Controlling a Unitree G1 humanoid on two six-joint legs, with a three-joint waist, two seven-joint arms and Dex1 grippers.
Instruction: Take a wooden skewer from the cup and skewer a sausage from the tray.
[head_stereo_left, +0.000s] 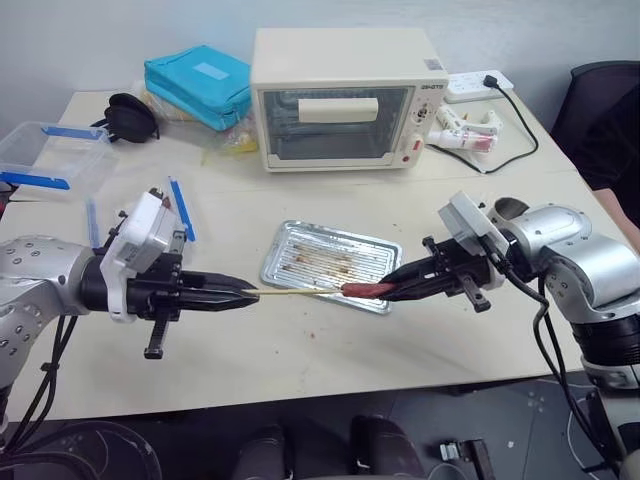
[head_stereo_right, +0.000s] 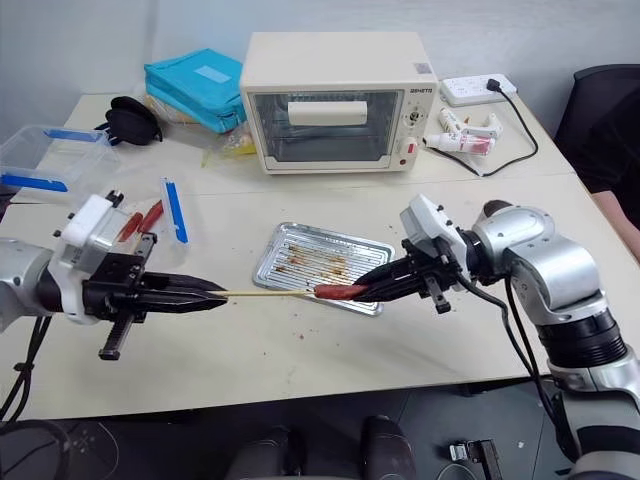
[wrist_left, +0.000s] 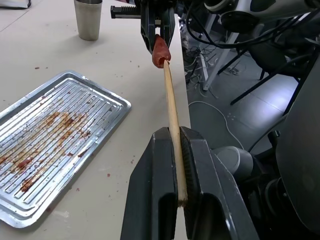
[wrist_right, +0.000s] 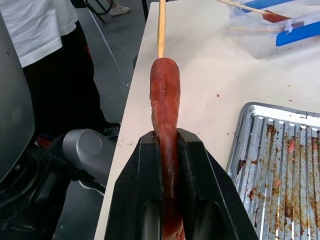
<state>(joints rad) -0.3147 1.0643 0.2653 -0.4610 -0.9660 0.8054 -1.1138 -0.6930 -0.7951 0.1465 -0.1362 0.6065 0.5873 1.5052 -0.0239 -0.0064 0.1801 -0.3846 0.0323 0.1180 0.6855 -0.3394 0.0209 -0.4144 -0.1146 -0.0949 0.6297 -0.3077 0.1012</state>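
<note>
My left gripper is shut on the butt end of the wooden skewer, which lies level and points right. Its tip meets the end of a red-brown sausage, and my right gripper is shut on that sausage. Both hang well above the table near the silver tray, whose ribbed floor carries only grease stains. In the left wrist view the skewer runs from my fingers to the sausage, with the steel cup standing on the table beyond. The right wrist view shows the sausage with the skewer entering its far end.
A cream toaster oven stands at the back centre. A clear plastic box with blue clips sits at the left, with a teal pouch behind it. A power strip lies at the back right. The table's front edge is below both grippers.
</note>
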